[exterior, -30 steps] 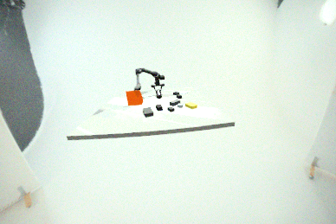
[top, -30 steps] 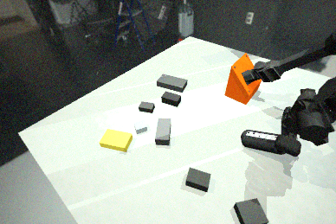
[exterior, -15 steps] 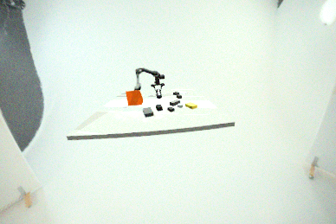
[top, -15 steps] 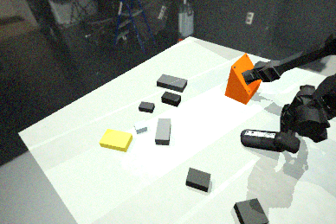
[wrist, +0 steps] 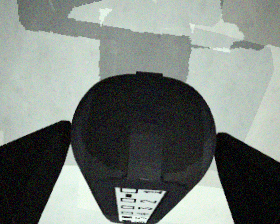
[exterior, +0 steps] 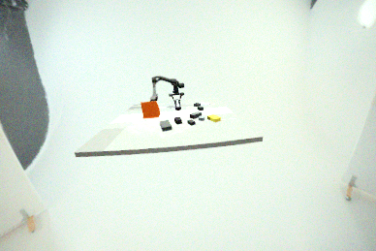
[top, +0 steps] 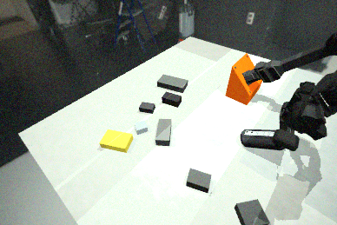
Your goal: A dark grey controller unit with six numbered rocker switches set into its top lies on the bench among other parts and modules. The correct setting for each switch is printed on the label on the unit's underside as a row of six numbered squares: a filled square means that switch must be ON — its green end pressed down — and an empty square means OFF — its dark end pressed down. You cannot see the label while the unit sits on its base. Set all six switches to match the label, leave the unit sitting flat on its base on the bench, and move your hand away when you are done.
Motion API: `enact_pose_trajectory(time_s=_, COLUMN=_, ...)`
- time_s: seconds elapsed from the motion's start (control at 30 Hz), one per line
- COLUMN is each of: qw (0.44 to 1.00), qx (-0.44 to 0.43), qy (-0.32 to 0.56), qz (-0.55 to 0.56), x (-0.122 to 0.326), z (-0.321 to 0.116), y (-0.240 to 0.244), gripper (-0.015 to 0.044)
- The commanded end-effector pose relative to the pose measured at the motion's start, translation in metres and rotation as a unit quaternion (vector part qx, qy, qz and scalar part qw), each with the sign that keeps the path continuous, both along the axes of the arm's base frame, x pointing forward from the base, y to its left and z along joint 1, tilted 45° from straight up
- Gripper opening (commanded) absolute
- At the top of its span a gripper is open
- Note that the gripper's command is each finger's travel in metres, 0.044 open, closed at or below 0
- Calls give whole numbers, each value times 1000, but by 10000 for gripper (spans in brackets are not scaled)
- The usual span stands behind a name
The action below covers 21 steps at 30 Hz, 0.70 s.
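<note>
The dark controller unit is held above the bench, with its underside label turned into view. The white label shows a row of small squares beside numerals; in the wrist view it is steeply foreshortened, and the full filled or empty pattern is too small to read surely. My gripper is shut on the unit, its fingers at both sides of the rounded end. The rocker switches are hidden on the side turned away.
An orange wedge block stands at the back, behind part of the arm. A yellow block, a small pale blue block, a grey block and several other dark blocks lie on the bench.
</note>
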State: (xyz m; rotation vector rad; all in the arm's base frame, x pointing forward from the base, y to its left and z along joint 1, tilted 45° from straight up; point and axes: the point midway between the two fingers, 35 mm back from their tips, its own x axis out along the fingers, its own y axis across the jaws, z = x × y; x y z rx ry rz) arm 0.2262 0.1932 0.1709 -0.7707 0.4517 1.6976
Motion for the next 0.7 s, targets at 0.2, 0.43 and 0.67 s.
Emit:
enact_pose_trajectory(time_s=0.2, qw=1000, qx=-4, qy=-2, qz=-1, x=3, z=-2, y=-9, gripper=337)
enact_pose_trajectory(time_s=0.43, qw=1000, qx=-4, qy=-2, qz=-1, x=5, z=-2, y=-15, gripper=337)
enact_pose_trajectory(time_s=0.67, qw=1000, qx=-5, qy=-2, qz=-1, x=6, z=-3, y=-20, gripper=337)
